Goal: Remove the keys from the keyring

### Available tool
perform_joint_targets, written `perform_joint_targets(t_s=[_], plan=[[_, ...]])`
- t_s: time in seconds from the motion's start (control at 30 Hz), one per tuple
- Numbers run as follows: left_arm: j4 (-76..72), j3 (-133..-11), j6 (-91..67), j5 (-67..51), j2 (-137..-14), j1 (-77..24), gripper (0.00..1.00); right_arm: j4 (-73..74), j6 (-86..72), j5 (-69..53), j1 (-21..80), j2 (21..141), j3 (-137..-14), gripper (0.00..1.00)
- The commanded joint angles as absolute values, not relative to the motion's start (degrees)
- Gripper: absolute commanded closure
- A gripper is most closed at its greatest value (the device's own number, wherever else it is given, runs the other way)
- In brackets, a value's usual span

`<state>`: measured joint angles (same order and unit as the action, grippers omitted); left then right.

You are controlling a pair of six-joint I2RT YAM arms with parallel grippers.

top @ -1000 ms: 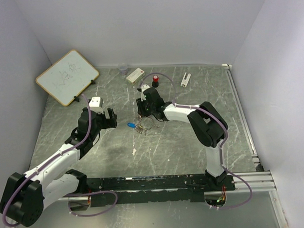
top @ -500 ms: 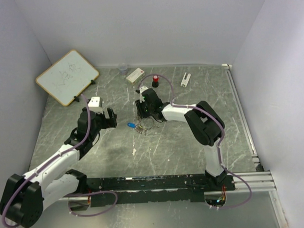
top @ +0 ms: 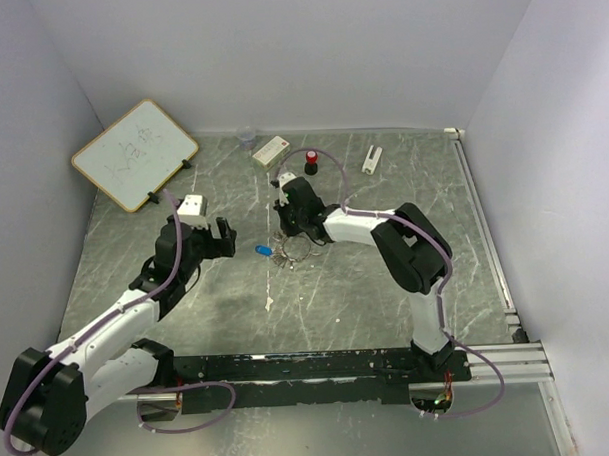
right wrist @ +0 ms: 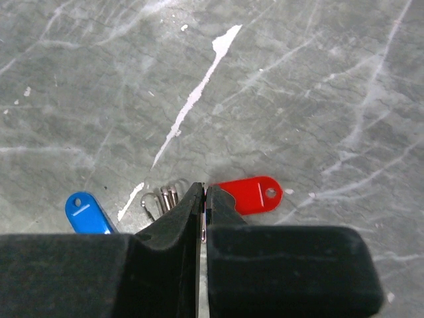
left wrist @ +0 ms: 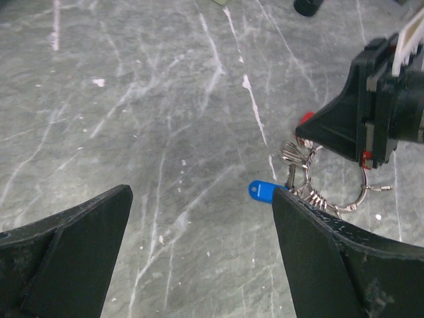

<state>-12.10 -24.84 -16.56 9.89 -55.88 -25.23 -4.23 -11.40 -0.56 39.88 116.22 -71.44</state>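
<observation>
Keyring and keys lie on the desk, right end effector pressed together between red and blue heads, left end effector spread wide nearby; pin the wire before teasing keys off.

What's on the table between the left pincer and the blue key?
Nothing. The left wrist view shows only bare marbled table between the open left pincer and the blue key. The top view shows the same.
</observation>
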Motion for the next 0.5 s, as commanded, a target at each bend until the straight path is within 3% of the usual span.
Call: perform_joint_targets(t_s=[0.0, 0.47], plan=[[-15.95, -26.45, -13.26, 0.55, -58.68, -25.4, 0.02, -1.12, -9.05, 4.81, 40.66, 110.27, -71.72, 1.0], [-23.14, -32.99, -16.15, -9.41, -62.51, -25.36, 0.02, -2.86, -8.73, 11.12, 44.29, 92.86, -66.54, 1.0]])
